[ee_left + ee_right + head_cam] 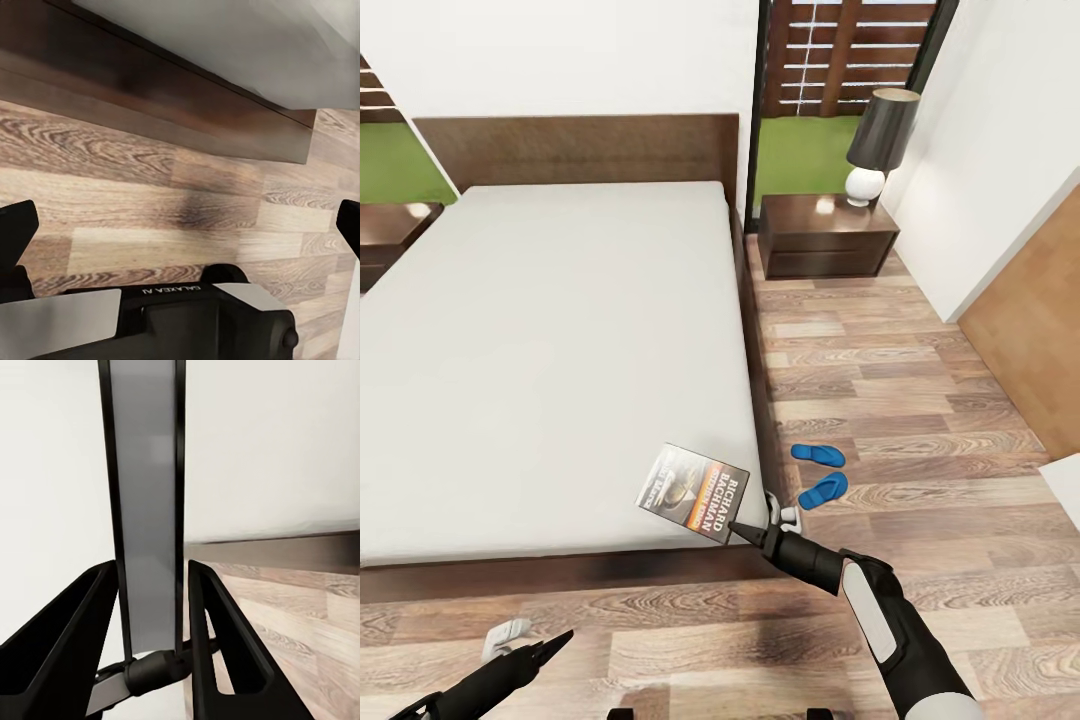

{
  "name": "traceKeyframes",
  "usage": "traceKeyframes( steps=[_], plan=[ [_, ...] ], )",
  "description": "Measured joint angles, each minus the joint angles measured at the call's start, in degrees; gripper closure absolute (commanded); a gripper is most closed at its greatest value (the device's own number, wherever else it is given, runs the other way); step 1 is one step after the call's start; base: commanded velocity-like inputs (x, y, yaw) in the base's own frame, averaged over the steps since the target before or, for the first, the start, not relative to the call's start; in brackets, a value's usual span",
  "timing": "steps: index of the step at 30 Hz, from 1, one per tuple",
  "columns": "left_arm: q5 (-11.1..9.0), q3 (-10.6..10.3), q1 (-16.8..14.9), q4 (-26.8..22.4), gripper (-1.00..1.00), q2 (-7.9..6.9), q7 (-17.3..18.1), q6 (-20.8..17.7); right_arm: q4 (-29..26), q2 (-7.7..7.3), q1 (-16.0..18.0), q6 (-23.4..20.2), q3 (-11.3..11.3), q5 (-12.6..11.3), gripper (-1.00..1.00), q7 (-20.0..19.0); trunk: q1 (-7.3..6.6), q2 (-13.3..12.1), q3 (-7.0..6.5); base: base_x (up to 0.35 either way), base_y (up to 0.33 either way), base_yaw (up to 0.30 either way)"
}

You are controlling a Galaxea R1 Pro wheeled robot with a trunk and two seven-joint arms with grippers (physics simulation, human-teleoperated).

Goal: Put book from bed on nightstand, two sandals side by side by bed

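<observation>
The book, with a dark cover reading "RICHARD BACHMAN", is at the near right corner of the white bed, one corner raised. My right gripper is shut on its near corner. In the right wrist view the book's grey edge stands between the two black fingers. Two blue sandals lie on the floor beside the bed's right side, a little apart and at different angles. A dark nightstand stands right of the headboard. My left gripper hangs open over the floor by the bed's foot, its fingers spread wide.
A white-based lamp with a dark shade occupies the right part of the nightstand top. Another nightstand sits left of the bed. A white wall and a light wooden panel bound the floor strip on the right.
</observation>
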State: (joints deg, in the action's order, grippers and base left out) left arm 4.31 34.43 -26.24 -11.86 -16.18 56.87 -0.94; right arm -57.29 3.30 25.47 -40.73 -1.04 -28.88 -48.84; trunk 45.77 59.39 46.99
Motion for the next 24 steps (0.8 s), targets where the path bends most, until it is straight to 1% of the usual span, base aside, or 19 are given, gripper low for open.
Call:
traceKeyframes(
  steps=[24],
  plan=[
    [-0.01, 0.0, 0.0, 0.0, -1.0, 0.0, 0.0, 0.0, -0.02, 0.04, 0.0, 0.31, 0.0, -0.1, 1.0, 0.01, 0.0, 0.0, 0.0, 0.0, 0.0, 0.0]
  ],
)
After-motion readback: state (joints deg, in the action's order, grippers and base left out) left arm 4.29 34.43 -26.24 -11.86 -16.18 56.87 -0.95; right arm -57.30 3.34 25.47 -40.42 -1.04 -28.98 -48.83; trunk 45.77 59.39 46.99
